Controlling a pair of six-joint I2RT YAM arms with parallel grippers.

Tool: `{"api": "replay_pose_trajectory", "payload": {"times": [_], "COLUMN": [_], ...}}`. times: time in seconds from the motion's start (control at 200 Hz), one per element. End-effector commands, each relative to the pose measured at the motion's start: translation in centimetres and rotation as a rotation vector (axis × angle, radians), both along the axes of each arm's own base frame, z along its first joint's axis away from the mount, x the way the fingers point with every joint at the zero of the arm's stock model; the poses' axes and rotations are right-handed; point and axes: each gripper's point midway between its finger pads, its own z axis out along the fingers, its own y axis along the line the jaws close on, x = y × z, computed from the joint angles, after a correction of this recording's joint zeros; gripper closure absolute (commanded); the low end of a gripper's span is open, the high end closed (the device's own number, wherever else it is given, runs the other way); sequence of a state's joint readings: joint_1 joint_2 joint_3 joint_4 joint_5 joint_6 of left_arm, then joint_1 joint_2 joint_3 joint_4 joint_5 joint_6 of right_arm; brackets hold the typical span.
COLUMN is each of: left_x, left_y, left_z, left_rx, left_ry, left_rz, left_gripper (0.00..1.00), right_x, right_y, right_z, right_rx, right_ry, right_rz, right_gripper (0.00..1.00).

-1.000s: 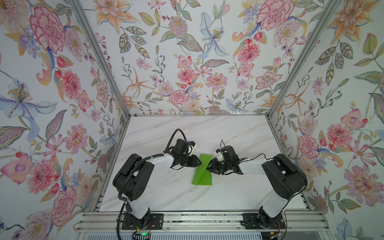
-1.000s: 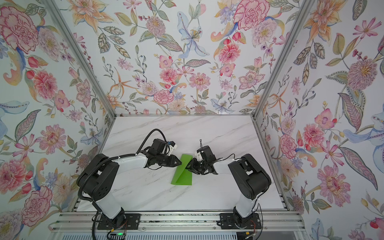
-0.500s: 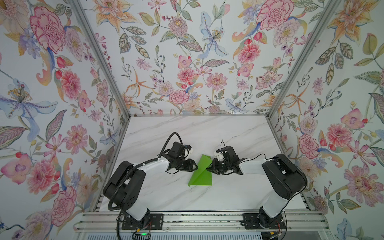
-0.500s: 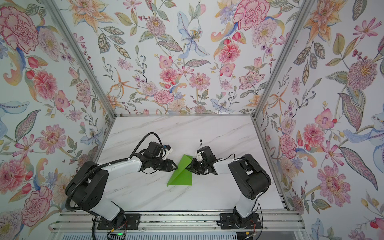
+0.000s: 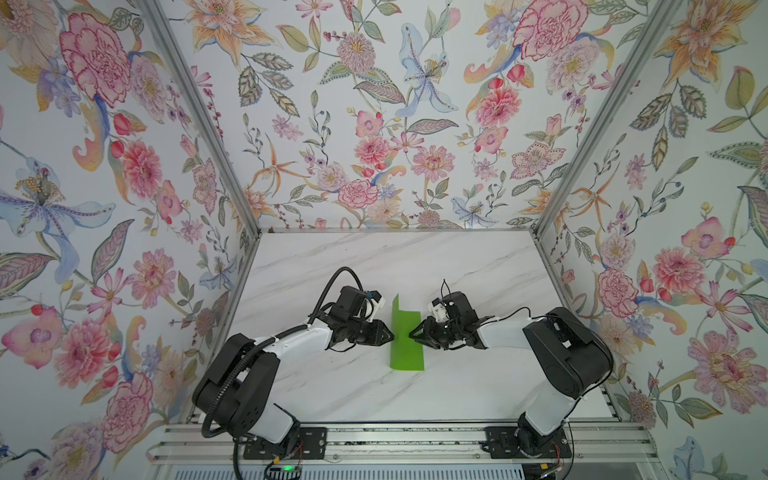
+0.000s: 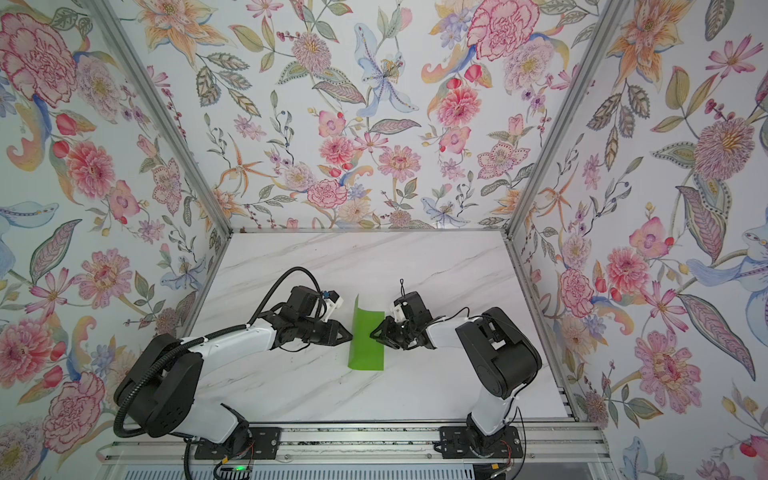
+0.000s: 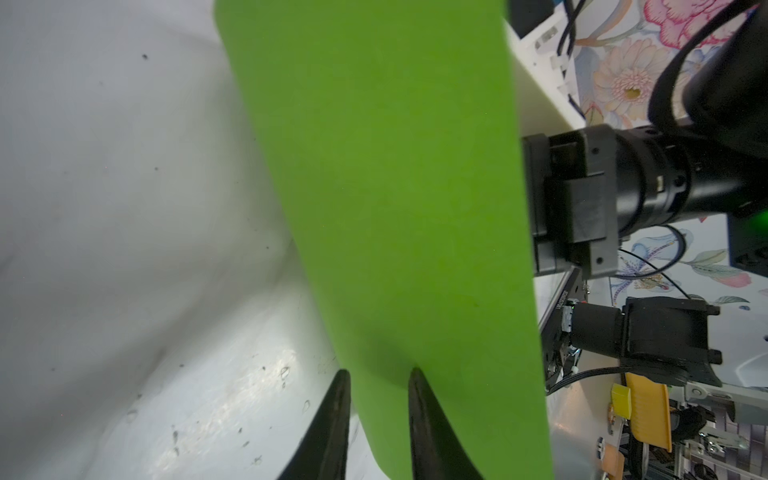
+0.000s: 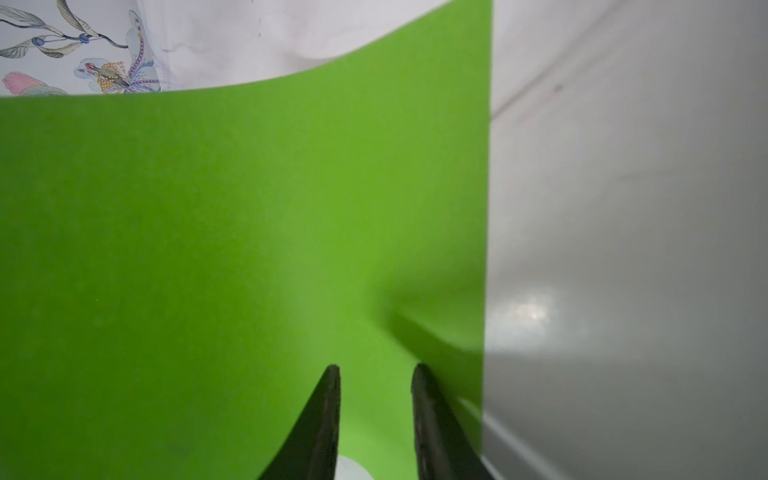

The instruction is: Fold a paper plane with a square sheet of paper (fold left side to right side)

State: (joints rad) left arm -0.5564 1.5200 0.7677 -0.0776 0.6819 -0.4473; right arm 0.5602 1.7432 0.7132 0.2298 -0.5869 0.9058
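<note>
The square sheet of paper [image 5: 407, 349] [image 6: 368, 353] is bright green and lies mid-table in both top views. Its left part curls upright, with a corner up at the far left. My left gripper [image 5: 390, 335] [image 6: 350, 333] is at the sheet's left edge. In the left wrist view its jaws [image 7: 379, 374] stand a little apart, with the paper's [image 7: 395, 187] edge running between them. My right gripper [image 5: 412, 332] [image 6: 372, 332] reaches over the sheet's right edge. In the right wrist view it [image 8: 376, 368] is open, its tips over the flat paper [image 8: 208, 228]. No paper plane shape shows.
The white marble table [image 5: 374, 266] is boxed in by floral walls on three sides, and an aluminium rail [image 5: 395, 440] runs along the front. In the left wrist view the right arm's black wrist [image 7: 582, 208] stands just beyond the paper.
The left arm swung, and the paper went from a slanted strip to a raised triangle to a rectangle with its left side upright. The left jaws narrowed slightly. The right gripper stayed put.
</note>
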Motion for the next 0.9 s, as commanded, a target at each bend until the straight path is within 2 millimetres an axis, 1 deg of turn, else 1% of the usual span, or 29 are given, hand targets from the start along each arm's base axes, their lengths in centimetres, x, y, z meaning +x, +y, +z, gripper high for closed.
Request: {"api": "replay_pose_trajectory", "payload": {"times": [0.0, 0.015, 0.02, 0.03, 0.11, 0.28, 0.465, 0.595, 0.691, 0.761, 0.896], "left_x": [0.7, 0.8, 0.8, 0.9, 1.3, 1.5, 1.3, 1.1, 0.8, 0.7, 0.7], "left_y": [-1.2, -1.4, -1.4, -1.4, -1.7, -1.9, -1.7, -1.5, -1.5, -1.5, -1.5], "left_z": [0.5, 0.8, 0.2, -0.2, -0.5, -2.2, -2.6, -2.9, -3.1, -3.2, -3.2], "left_rx": [-0.078, -0.087, -0.081, -0.077, -0.087, -0.069, -0.051, -0.037, -0.035, -0.035, -0.036], "left_ry": [0.007, 0.000, 0.014, 0.024, 0.027, 0.060, 0.064, 0.069, 0.080, 0.085, 0.085], "left_rz": [0.002, 0.004, 0.005, 0.007, 0.011, 0.013, 0.007, 0.000, -0.008, -0.012, -0.015], "left_gripper": [0.76, 0.76, 0.76, 0.76, 0.77, 0.81, 0.81, 0.81, 0.81, 0.82, 0.82], "right_x": [-0.8, -0.7, -0.8, -0.7, -0.8, -0.9, -0.7, -0.2, 0.4, 0.5, 0.6], "right_y": [-1.2, -1.2, -1.2, -1.2, -1.2, -1.2, -1.1, -1.2, -1.9, -2.0, -0.9], "right_z": [-2.5, -2.5, -2.4, -2.4, -2.4, -2.3, -1.4, 0.3, 1.6, 2.6, 4.9], "right_rx": [-0.081, -0.081, -0.081, -0.080, -0.080, -0.078, -0.072, -0.069, -0.091, -0.078, 0.000], "right_ry": [0.069, 0.068, 0.069, 0.068, 0.069, 0.066, 0.042, 0.002, -0.042, -0.064, -0.107], "right_rz": [-0.029, -0.029, -0.028, -0.028, -0.026, -0.022, -0.017, -0.023, -0.057, -0.066, -0.027], "right_gripper": [0.68, 0.68, 0.68, 0.68, 0.68, 0.69, 0.69, 0.69, 0.69, 0.69, 0.67]}}
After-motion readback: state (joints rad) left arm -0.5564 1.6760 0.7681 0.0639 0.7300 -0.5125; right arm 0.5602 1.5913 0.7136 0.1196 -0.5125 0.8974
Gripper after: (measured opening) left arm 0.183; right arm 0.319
